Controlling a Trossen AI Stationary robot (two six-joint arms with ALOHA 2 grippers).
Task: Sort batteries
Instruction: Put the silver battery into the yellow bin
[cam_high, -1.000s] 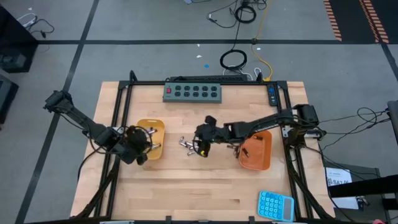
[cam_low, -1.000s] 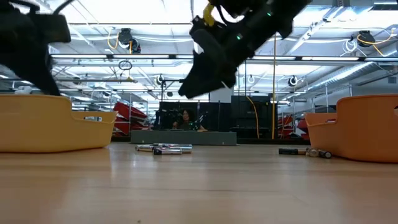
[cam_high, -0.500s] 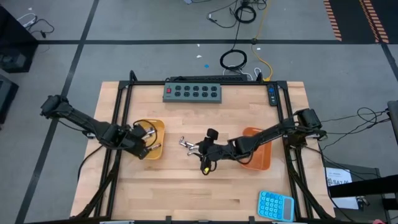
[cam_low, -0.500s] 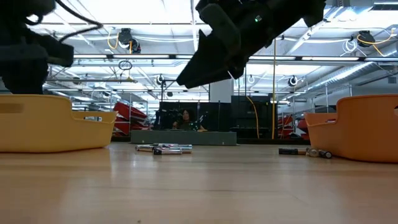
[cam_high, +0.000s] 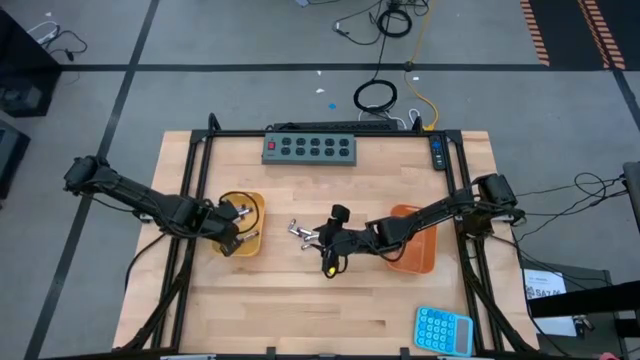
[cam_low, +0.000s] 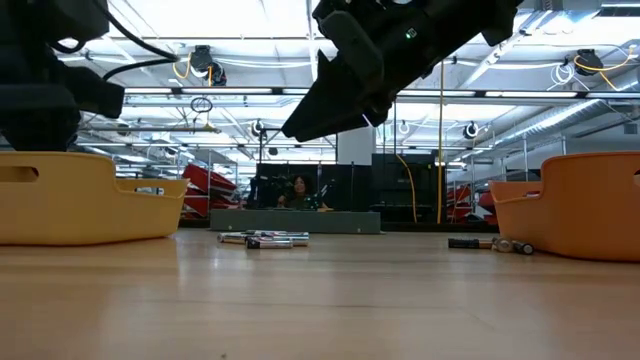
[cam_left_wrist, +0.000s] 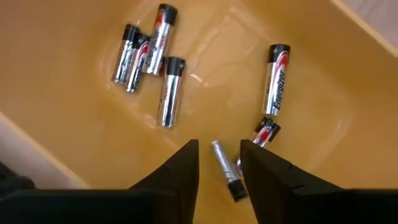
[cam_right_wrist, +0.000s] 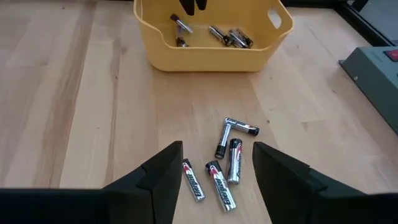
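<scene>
A yellow tray (cam_high: 243, 224) on the table's left holds several silver batteries (cam_left_wrist: 163, 79) lying flat on its floor. My left gripper (cam_left_wrist: 219, 149) hovers open above them. One small battery (cam_left_wrist: 225, 171) lies on the tray floor under the gap between its fingers, touching neither. A loose cluster of silver batteries (cam_right_wrist: 225, 158) lies flat on the wood at the table's middle. My right gripper (cam_right_wrist: 217, 149) hangs open just above and to the right of that cluster (cam_high: 300, 232). Two dark batteries (cam_low: 490, 243) lie beside the orange tray (cam_high: 415, 242) on the right.
A grey button box (cam_high: 310, 148) sits at the far edge and a blue calculator (cam_high: 443, 330) at the near right corner. Black frame rails (cam_high: 190, 200) run along the table's sides. Bare wood lies between the trays toward the near edge. A person (cam_low: 297, 190) sits far behind the table.
My left gripper has turned and come down lower over the yellow tray. My right gripper has shifted toward the near edge, and its arm has dropped lower across the orange tray. The batteries on the table have not moved.
</scene>
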